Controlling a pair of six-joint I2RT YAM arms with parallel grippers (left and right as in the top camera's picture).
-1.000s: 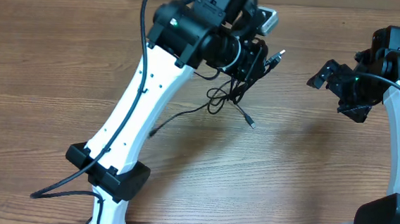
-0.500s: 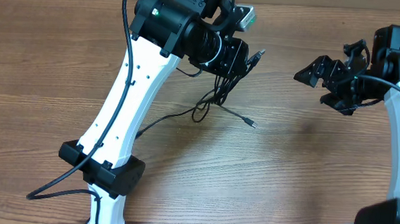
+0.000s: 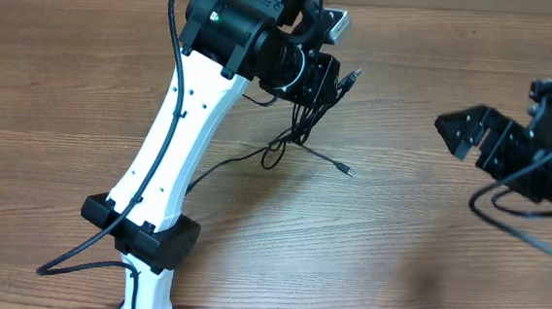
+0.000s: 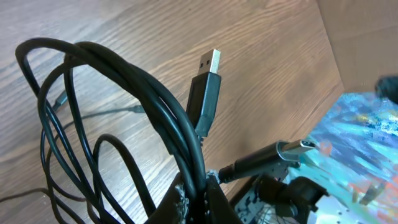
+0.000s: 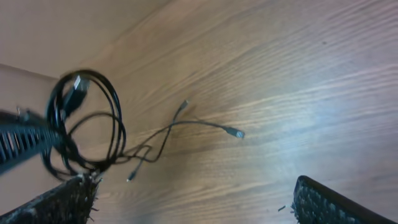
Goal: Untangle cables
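Observation:
The cables (image 3: 297, 127) are thin black wires in a tangle, hanging from my left gripper (image 3: 322, 80) at the table's back middle. The left gripper (image 4: 198, 196) is shut on a bundle of the cables' strands (image 4: 155, 99); a USB plug (image 4: 206, 93) sticks up above it. Loose strands trail onto the wood, one ending in a small plug (image 3: 347, 169). My right gripper (image 3: 472, 134) is open and empty at the right, well apart from the cables. In the right wrist view the cables (image 5: 93, 124) hang at the far left, with my open fingers (image 5: 193, 199) at the bottom corners.
The wooden table (image 3: 397, 231) fills the view. A thicker black cord (image 3: 74, 257) runs from the left arm's base at the front left. A colourful blurred patch (image 4: 360, 137) shows at the right of the left wrist view.
My right arm has swung right and toward the front, away from the cables. My left gripper moved left with the cables a second ago and has since held still.

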